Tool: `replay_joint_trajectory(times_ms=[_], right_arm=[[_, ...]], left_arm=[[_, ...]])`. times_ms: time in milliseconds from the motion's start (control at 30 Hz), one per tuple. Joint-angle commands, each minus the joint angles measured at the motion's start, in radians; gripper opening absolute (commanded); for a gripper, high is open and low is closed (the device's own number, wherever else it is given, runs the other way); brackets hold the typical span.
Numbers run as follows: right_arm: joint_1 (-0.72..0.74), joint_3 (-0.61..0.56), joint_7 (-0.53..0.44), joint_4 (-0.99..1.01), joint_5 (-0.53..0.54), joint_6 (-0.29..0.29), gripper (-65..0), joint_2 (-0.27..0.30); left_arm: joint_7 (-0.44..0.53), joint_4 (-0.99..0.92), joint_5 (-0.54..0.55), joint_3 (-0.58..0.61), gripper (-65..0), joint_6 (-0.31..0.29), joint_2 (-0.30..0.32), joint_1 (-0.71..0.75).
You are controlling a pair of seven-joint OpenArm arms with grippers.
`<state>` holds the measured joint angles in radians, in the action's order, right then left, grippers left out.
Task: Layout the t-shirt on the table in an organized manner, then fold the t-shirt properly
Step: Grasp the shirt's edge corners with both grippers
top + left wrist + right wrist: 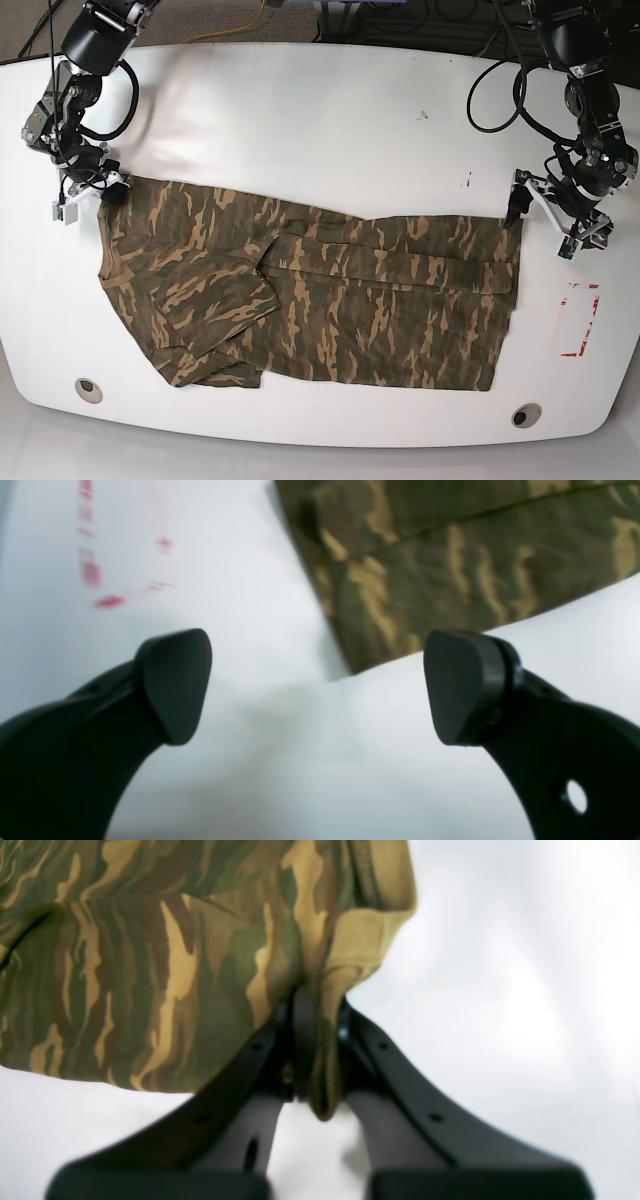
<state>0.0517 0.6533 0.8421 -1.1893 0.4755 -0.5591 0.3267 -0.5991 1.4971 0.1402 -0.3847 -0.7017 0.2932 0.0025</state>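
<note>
Layout is the step in hand: shirt (330, 300) lies lengthwise on the table (300, 110), one sleeve doubled over, right hand (316, 1040) clamped on a corner, left hand (317, 685) wide and empty beside the opposite corner, which it should regrip.

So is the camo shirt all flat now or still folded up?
Partly folded. The t-shirt lies spread across the table, but one sleeve is flipped over its body.
</note>
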Motion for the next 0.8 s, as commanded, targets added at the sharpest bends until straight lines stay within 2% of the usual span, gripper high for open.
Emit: replay_joint_trajectory(times_ms=[0, 333, 433, 767], right_arm=[[0.004, -0.003, 0.026, -0.007, -0.018, -0.002, -65.0, 0.012], [0.004, -0.003, 0.026, -0.007, -0.018, -0.002, -65.0, 0.012], [0.006, -0.003, 0.026, -0.007, -0.018, -0.002, -65.0, 0.009], [0.007, -0.003, 0.024, -0.007, -0.018, -0.002, -65.0, 0.007]], left_arm=[[0.024, -0.025, 0.022, -0.004, 0.0, 0.004, 0.018, -0.049], [0.028, -0.201, 0.022, -0.003, 0.0, 0.004, 0.014, -0.17], [0.055, -0.261, 0.022, 0.002, -0.1, 0.004, 0.014, -0.195], [0.144, -0.435, 0.019, 0.102, -7.1, 0.004, 0.018, -0.223]])
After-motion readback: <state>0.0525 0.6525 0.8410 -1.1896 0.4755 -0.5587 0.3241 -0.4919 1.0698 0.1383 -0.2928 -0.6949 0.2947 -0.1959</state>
